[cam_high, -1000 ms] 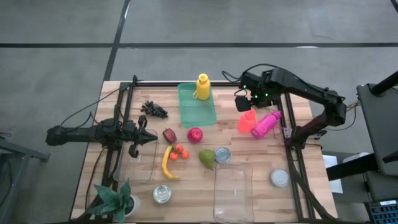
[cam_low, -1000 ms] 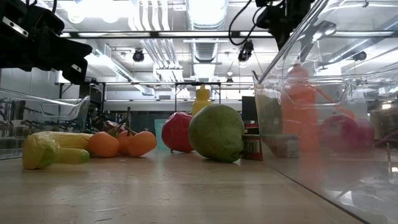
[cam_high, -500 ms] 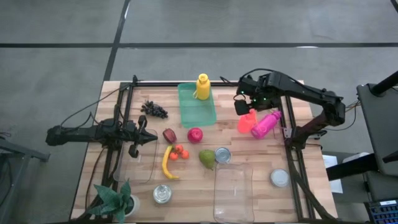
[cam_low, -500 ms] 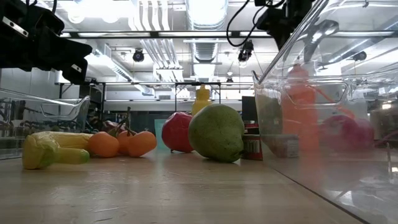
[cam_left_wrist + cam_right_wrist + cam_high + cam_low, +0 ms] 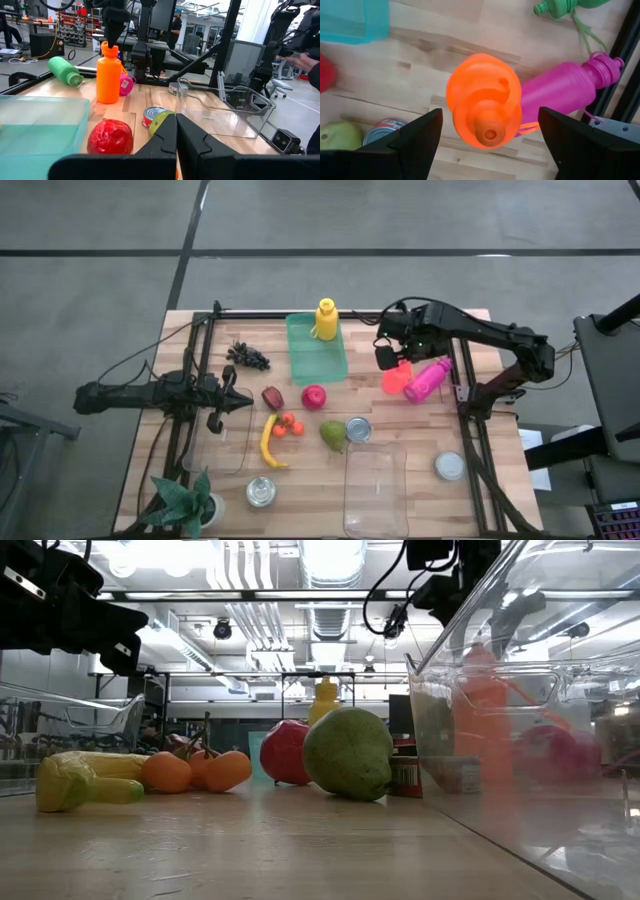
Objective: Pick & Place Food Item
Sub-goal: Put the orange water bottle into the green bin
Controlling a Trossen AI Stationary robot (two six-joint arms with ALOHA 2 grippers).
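Item: right gripper, fingers spread wide and empty, poised directly above your upright orange bottle, presumably lining up a grasp. Pink bottle touches it at three o'clock. Left gripper closed, empty, parked beside the red apple.

Pale wooden counter with visible grain; glossy orange plastic bottle; clear plastic tub; shiny metal can.

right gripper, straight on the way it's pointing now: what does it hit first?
Most likely the orange bottle: the open right gripper points down at its cap, fingers either side. The pink bottle lies beside it, off that line. How far above the cap it hangs is unclear.
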